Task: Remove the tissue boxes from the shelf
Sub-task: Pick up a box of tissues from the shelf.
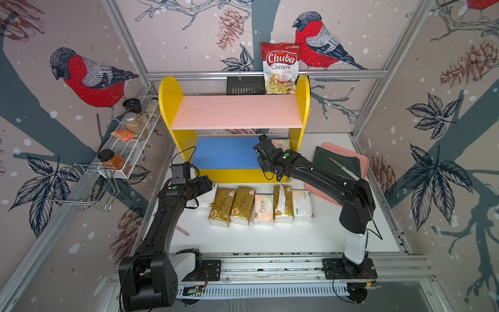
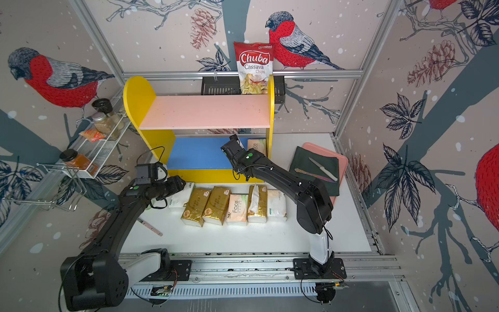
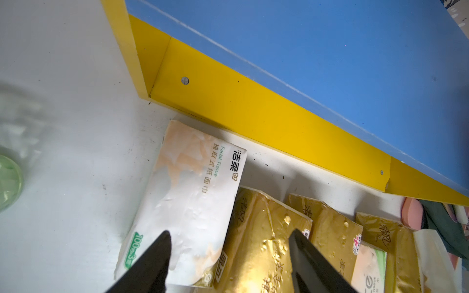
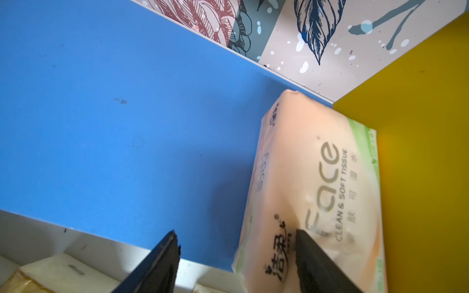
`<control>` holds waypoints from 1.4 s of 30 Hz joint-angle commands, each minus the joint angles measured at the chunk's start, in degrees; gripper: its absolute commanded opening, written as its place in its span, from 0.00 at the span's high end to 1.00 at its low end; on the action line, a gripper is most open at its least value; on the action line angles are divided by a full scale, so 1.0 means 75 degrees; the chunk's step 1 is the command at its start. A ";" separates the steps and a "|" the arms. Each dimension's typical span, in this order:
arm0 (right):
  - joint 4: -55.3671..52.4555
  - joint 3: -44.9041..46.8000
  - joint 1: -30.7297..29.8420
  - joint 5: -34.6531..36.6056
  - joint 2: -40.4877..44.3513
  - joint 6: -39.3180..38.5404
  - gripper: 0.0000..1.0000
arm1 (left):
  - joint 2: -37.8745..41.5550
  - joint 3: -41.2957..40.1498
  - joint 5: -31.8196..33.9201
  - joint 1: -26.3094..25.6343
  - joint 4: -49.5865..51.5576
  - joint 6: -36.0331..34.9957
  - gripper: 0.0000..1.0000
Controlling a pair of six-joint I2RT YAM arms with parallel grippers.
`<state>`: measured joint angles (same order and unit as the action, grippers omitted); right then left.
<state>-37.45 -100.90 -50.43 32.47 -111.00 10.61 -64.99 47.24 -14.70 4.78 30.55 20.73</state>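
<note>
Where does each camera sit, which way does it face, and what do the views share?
Top views: stereo pair high over the table's front edge, looking down at the shelf; left arm and right arm visible.
Left wrist: on the left arm, looking past the open left gripper at the white pack on the table.
Right wrist: on the right arm, looking past the open right gripper at the Face pack on the blue board.
Shared: both top views also show that Face pack.
</note>
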 commanded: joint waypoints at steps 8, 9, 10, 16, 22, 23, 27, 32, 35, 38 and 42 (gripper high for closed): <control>0.0061 0.0072 0.0077 0.0545 -0.0276 -0.0216 0.35 | 0.0108 -0.0030 0.0038 -0.0016 0.0005 -0.0096 0.27; 0.0132 0.0124 0.0077 0.0575 -0.0251 -0.0224 0.37 | 0.0128 -0.0030 0.0037 -0.0016 0.0005 -0.0095 0.27; 0.0195 0.0209 0.0082 0.0581 -0.0225 -0.0229 0.39 | 0.0127 -0.0031 0.0044 -0.0011 0.0005 -0.0105 0.27; 0.0397 0.0498 0.0072 0.0459 -0.0143 -0.0223 0.65 | 0.0226 0.0075 0.0075 -0.0016 0.0111 -0.0117 0.27; 0.0465 0.0600 0.0069 0.0323 -0.0109 -0.0302 1.00 | 0.0279 0.0279 0.0097 -0.0016 0.0253 -0.0138 0.27; 0.0470 0.0608 0.0068 0.0323 -0.0096 -0.0308 1.00 | 0.0286 0.0318 0.0097 -0.0016 0.0283 -0.0150 0.27; 0.0447 0.0660 0.0038 0.0183 0.0077 -0.0212 1.00 | 0.0307 0.0466 0.0087 -0.0013 0.0364 -0.0172 0.27; 0.0551 0.1012 -0.0316 0.0129 0.0759 0.0139 1.00 | 0.0348 0.0613 0.0126 -0.0016 0.0480 -0.0138 0.27; 0.0704 0.1389 -0.0666 0.0237 0.1357 0.0378 1.00 | 0.0452 0.0603 0.0040 -0.0015 0.0452 -0.0092 0.27; 0.0596 0.1535 -0.1098 0.0579 0.1787 0.0645 1.00 | 0.0527 0.0568 0.0003 -0.0016 0.0439 -0.0052 0.27; 0.0157 0.1731 -0.1649 0.0889 0.2222 0.1249 1.00 | 0.0577 0.0501 -0.0111 -0.0016 0.0443 -0.0065 0.27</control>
<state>-33.61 -88.84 -61.01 35.97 -96.18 15.38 -61.01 51.27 -14.66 4.71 33.58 20.56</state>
